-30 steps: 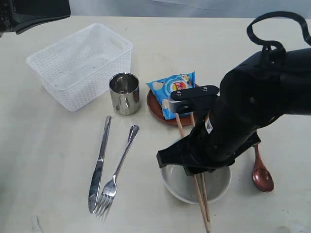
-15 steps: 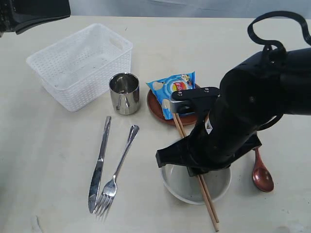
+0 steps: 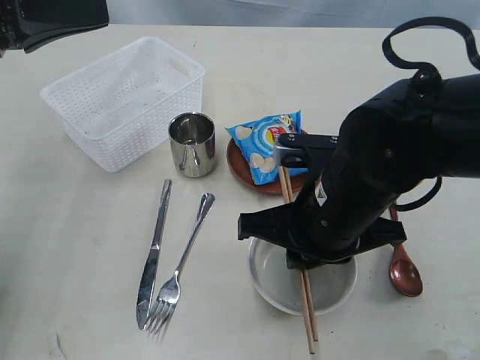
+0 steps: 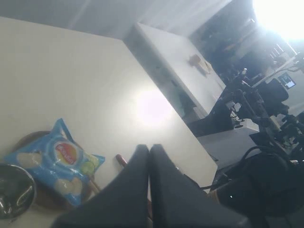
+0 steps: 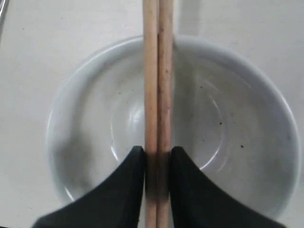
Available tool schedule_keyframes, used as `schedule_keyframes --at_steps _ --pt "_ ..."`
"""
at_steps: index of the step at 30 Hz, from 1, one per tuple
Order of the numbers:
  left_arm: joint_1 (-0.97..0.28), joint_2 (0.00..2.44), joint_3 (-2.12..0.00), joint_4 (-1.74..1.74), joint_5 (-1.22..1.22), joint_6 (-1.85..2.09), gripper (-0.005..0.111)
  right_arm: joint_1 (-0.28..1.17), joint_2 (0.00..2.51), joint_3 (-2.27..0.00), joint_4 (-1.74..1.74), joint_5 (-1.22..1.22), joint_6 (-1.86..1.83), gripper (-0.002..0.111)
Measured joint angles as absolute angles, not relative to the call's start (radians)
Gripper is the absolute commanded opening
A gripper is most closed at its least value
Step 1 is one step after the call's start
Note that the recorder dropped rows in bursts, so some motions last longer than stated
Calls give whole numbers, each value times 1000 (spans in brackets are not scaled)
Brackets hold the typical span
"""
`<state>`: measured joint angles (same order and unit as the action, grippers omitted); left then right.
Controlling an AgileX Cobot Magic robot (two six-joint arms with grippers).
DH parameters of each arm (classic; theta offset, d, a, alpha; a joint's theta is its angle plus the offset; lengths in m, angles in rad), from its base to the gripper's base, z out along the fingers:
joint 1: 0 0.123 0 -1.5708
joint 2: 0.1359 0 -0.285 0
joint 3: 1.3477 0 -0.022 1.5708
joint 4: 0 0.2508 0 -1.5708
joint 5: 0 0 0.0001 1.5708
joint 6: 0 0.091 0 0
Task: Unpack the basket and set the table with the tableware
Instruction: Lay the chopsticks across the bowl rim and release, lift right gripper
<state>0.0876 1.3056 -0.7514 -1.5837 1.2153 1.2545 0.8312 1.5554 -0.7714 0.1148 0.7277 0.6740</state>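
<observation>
1. Your right claw (image 5: 157, 156) is clamped on the chopsticks (image 5: 157, 71), both sticks pinched side by side.
2. The bowl (image 5: 228, 128) sits straight below that claw, and the sticks' long axis runs across its middle, past both rims.
3. Your left claw (image 4: 148, 159) is pinched closed on nothing, well away, so I'd say setting them down is the right arm's job.

Glossy black arm (image 3: 390, 169), looped black cable (image 3: 387, 49)

The right arm (image 3: 375, 180) hung over the pale bowl (image 3: 266, 281), and the chopsticks (image 3: 307, 326) passed over its rim. The spoon (image 3: 405, 276) lay near it; the knife (image 3: 152, 259) and fork (image 3: 184, 255) lay side by side.
</observation>
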Motion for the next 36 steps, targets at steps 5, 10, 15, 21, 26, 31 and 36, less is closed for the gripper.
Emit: schedule_keyframes --at_steps 5,10,15,21,26,31,36 --pt "88 1306 -751 -1584 1215 1255 0 831 1555 -771 119 713 706 19" --pt "88 1306 -751 -1584 1215 1255 0 831 1555 -771 119 706 713 19" --pt "88 1306 -751 -1584 1215 1256 0 831 1555 -771 116 703 713 32" --pt "88 1306 -751 -1584 1215 1256 0 831 1555 -771 114 705 713 47" --pt "88 1306 -751 -1584 1215 1256 0 831 1555 -771 108 705 711 46" --pt "88 1306 -751 -1584 1215 1256 0 831 1543 -771 80 710 711 46" --pt "88 1306 -751 -1588 1215 1256 0 831 1475 -771 55 717 708 46"
